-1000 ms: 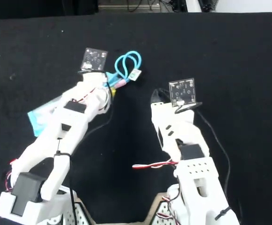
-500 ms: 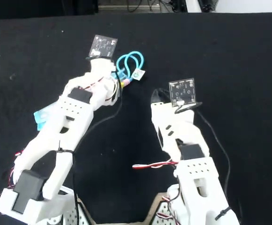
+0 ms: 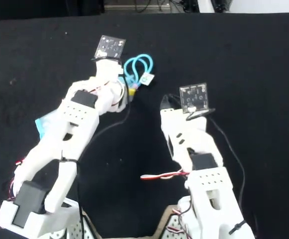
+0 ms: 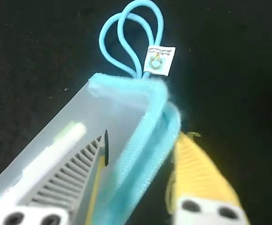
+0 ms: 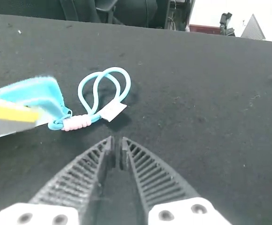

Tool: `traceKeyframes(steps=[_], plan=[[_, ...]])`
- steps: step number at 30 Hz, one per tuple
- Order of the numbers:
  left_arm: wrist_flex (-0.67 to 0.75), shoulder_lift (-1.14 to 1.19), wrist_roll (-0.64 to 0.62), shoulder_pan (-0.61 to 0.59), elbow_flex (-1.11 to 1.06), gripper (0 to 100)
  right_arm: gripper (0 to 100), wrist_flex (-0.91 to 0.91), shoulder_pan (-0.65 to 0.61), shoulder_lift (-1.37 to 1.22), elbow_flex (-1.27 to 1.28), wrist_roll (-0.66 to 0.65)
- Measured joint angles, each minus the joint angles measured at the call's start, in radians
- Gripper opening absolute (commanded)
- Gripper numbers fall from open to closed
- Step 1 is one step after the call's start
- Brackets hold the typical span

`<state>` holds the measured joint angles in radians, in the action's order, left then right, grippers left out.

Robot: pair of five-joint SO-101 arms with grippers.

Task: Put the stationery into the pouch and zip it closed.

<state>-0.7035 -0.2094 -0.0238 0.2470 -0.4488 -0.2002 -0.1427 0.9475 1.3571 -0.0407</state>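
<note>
A translucent pouch point(image 4: 56, 126) with a light-blue zip edge point(image 4: 150, 126) lies under my left arm; its rear corner point(image 3: 42, 124) sticks out beside the arm. A blue cord loop point(image 3: 138, 67) with a white tag point(image 4: 159, 60) hangs off the pouch's far end. My left gripper point(image 4: 145, 140) is open around the zip edge at that end, with the grey finger point(image 4: 75, 173) behind the pouch wall and the yellow finger point(image 4: 196, 173) outside. A white stick-shaped item point(image 4: 51, 150) shows through the wall. My right gripper point(image 5: 116, 145) is shut on nothing, a little short of the cord loop point(image 5: 103, 89).
Black cloth point(image 3: 243, 59) covers the whole table. Pink beads point(image 5: 77, 124) sit on the cord beside the pouch end. The right arm point(image 3: 191, 144) stands to the right of the pouch, apart from it. Dark furniture lines the far edge.
My left arm has slid up and to the right along the pouch toward the cord loop. Less of the pouch shows behind it. The loop shifted slightly right. The right arm kept still.
</note>
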Motion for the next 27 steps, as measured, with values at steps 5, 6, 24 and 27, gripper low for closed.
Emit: traceKeyframes(steps=[5, 6, 24, 27], plan=[[0.000, 0.000, -0.002, 0.006, 0.000, 26, 1.8, 0.000, 0.000, 0.000, 0.000, 0.000], [0.000, 0.000, -0.002, 0.003, 0.000, 25, 1.8, 0.000, 0.000, 0.000, 0.000, 0.000], [-0.222, -0.138, -0.002, -0.193, 0.037, 17, 1.8, 0.000, 0.000, 0.000, 0.000, 0.000], [-0.227, -0.144, -0.002, -0.316, -0.043, 6, 1.8, 0.000, 0.000, 0.000, 0.000, 0.000]])
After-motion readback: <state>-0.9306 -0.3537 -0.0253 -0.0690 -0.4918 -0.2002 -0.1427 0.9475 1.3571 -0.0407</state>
